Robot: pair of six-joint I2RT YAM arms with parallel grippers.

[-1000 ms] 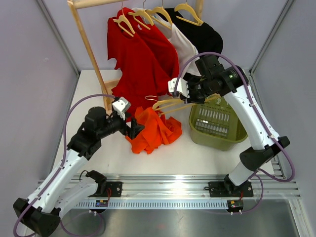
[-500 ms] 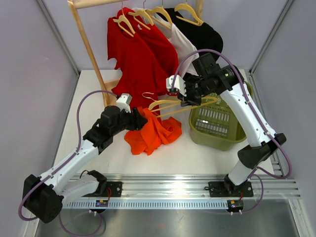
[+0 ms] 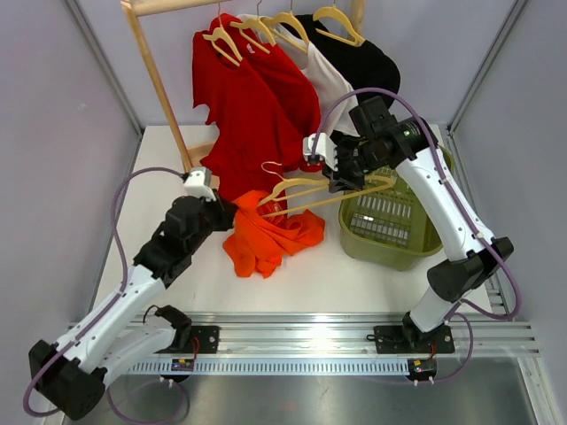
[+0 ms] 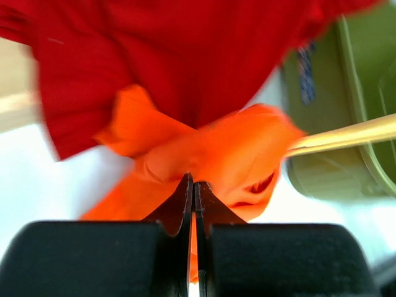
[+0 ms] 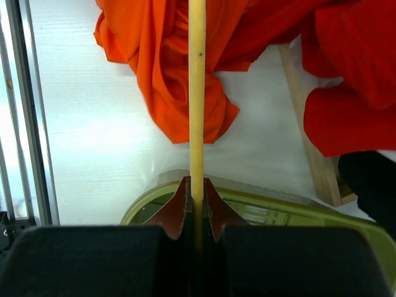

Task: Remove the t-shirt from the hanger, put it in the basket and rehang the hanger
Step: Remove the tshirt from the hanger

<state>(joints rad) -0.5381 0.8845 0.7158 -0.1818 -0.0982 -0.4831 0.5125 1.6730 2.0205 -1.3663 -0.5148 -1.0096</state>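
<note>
Overhead, left gripper (image 3: 229,212) met orange t-shirt (image 3: 270,237) heaped on table (image 3: 159,173), partly draped on hanger (image 3: 292,185) held by right gripper (image 3: 341,174). Left wrist: jaws pinched orange cloth. Right wrist: jaws clamped hanger bar.

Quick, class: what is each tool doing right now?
Left tool: closed, pinching the orange t-shirt.
Right tool: closed on the hanger.

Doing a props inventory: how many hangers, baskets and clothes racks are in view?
Hangers: 5
Basket: 1
Clothes rack: 1
Total: 7
</note>
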